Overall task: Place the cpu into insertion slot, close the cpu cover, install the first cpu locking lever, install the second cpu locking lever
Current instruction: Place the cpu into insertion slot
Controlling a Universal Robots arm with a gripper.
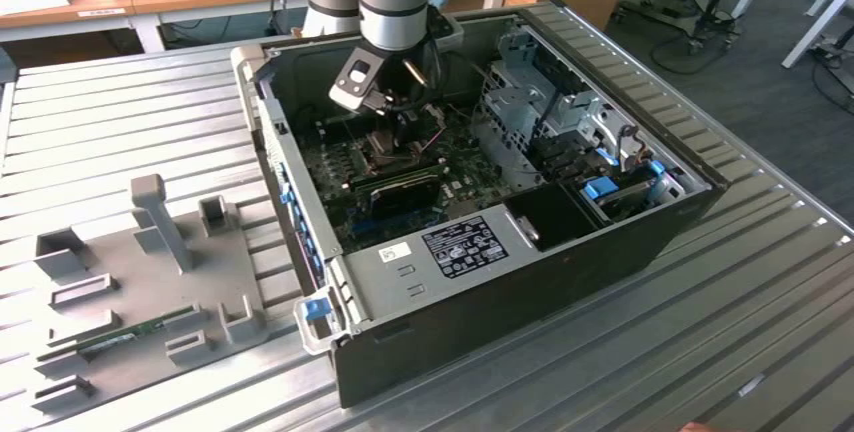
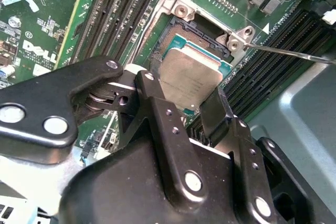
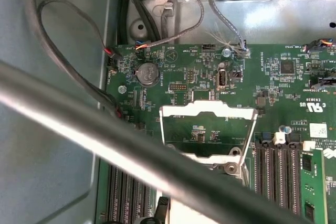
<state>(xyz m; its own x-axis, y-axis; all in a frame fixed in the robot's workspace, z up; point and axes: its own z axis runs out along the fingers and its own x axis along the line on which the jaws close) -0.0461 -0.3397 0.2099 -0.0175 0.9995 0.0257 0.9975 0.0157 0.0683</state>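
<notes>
Exterior view's left: grey fixture tray (image 1: pixel 134 282) on the slatted table (image 1: pixel 747 282), well apart from the work, no concern. Centre: arm (image 1: pixel 394 2) reaches down into the open pc case (image 1: pixel 534 282), with the perforated drive cage (image 1: pixel 527 102) toward the exterior view's right. In the second wrist view the gripper (image 2: pixel 181 92) is clamped on the cpu (image 2: pixel 191 72), one finger on each of two opposite edges. The chip is over the insertion slot (image 2: pixel 169 39) but covers only part of it. Dark contact field is exposed along one side, so I read it as offset or tilted, not seated (can't tell if the low edge touches). Main risk: pushing down or letting go with that offset. A corner could land on the contacts and bend them, or the chip could ride up on the silver frame and sit cocked. Second: fingers are close to the frame and could snag it, dragging the chip. Third: locking lever (image 2: pixel 291 52) sticks out just beside the socket corner, and a knock would swing it into the path. In the first wrist view the cpu cover (image 3: pixel 205 109) stands open. A bump could drop it onto the fingers or the chip before it sits square.
</notes>
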